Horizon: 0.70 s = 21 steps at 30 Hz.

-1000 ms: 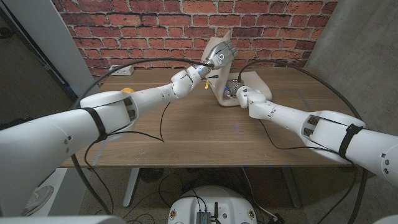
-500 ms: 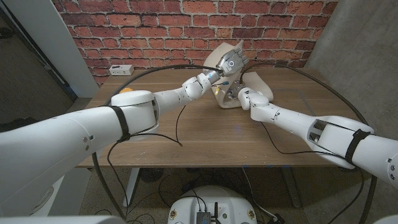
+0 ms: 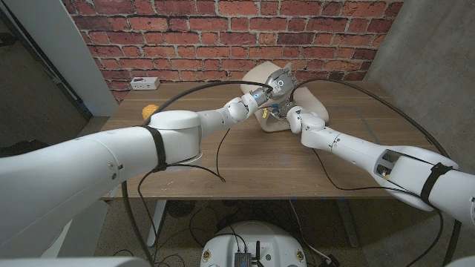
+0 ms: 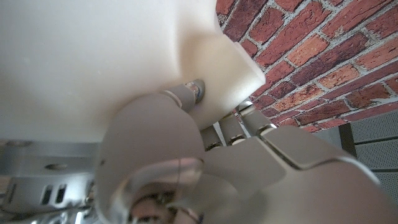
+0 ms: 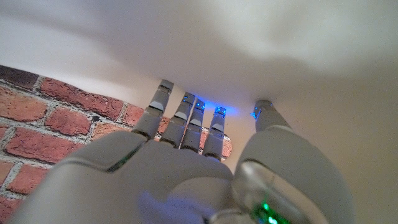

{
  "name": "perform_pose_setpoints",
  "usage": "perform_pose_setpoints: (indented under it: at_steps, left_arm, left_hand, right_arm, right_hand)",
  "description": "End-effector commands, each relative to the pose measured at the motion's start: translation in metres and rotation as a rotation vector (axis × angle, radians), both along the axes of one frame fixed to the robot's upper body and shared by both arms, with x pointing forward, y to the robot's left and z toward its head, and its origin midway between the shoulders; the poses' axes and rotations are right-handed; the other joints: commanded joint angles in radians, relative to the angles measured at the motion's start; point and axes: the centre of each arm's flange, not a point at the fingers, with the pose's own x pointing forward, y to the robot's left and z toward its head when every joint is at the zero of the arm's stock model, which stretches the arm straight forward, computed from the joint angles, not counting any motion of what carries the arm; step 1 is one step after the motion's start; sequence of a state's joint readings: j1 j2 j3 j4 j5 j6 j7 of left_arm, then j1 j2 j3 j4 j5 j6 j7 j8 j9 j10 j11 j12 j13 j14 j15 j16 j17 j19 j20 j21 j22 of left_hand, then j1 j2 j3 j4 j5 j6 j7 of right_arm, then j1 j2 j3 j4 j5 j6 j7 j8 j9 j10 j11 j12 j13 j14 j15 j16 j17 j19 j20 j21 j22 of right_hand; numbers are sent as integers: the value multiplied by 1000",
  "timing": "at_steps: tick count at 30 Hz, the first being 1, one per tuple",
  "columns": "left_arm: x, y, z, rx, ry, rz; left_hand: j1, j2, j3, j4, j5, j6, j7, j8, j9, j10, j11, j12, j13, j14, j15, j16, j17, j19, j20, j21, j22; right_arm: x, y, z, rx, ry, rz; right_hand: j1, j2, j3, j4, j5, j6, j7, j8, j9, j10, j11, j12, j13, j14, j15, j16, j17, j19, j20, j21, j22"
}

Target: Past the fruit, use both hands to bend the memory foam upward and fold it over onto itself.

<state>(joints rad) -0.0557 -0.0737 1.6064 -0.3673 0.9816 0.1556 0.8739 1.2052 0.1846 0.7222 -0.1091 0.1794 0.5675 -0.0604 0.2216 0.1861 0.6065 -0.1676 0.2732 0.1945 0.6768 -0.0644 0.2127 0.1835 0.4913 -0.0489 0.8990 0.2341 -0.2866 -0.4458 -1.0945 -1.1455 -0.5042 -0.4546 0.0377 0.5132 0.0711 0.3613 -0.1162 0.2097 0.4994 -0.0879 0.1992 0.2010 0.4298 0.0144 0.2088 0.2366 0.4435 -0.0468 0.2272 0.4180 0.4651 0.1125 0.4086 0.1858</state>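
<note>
Brick wall behind; left hand (image 3: 276,80) and right hand (image 3: 278,110) both grip memory foam (image 3: 312,101), bent upward.

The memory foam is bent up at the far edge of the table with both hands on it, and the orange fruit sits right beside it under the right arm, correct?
Not quite. The memory foam is bent up with the left hand and right hand on it, but the orange fruit lies well apart from it, toward the table's left side beyond the left arm, as the head view shows.
</note>
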Motion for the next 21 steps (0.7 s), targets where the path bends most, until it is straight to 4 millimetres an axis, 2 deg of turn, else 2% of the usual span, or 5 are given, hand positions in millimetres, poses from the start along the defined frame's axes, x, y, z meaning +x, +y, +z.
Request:
perform_pose_setpoints:
  at_steps: [1, 6, 8, 13, 21]
  left_arm:
    - [-3, -1, -2, -4, 4, -42]
    - [-2, -1, -1, 0, 17, -33]
    - [-2, -3, -2, 5, 22, -29]
    - [-1, -6, -2, 11, 39, -20]
    - [0, -12, 2, 28, 59, 4]
  left_hand:
    - [-9, 0, 1, -6, -4, 6, 5, -3, 3, 6, -2, -3, 2, -3, -161, -3, 4, -5, -85, 7, 0]
    - [-10, 0, 2, -7, -4, 7, 4, -5, 3, 6, -4, -5, 3, -2, -160, -3, 4, -7, -84, 10, -2]
    - [-11, 0, 2, -8, -4, 8, 4, -6, 3, 7, -2, -6, 3, -2, -160, -3, 4, -9, -85, 12, -3]
    - [-14, 0, 3, -9, -5, 7, 1, -9, 4, 8, 3, -9, 3, -5, -159, -5, 5, -12, -85, 17, -7]
    - [-17, 1, 4, -10, -5, 7, 2, -13, 4, 7, 0, -13, 3, -5, -160, -5, 5, -14, -85, 22, -11]
  right_arm:
    - [-7, -22, 18, 61, -60, -101]
    - [-10, -27, 19, 67, -95, -178]
    - [-11, -30, 20, 68, -107, -207]
    - [-13, -40, 21, 94, -125, -252]
    - [-16, -52, 25, 114, -120, -287]
  right_hand:
    - [-37, -30, -31, 4, -3, -24, -1, -7, -1, -25, -3, -6, 2, -36, -31, -16, -13, -111, 37, -50, 3]
    - [-75, -66, -66, 9, 2, -51, -6, -9, -2, -42, 0, -7, 1, -80, -22, -24, -24, -201, 70, -96, 2]
    - [-101, -83, -87, 15, 8, -64, -12, -8, -2, -57, -15, -9, 1, -107, -16, -26, -29, -258, 91, -127, 0]
    - [-107, -82, -102, 11, 27, -90, -25, -7, -3, -96, -29, -11, 0, -243, 15, -46, -44, -392, 101, -201, -5]
    - [-115, -96, -122, 7, 38, -126, -20, -9, -2, -170, -11, -20, -1, -397, 69, -50, -78, -446, 103, -220, -8]
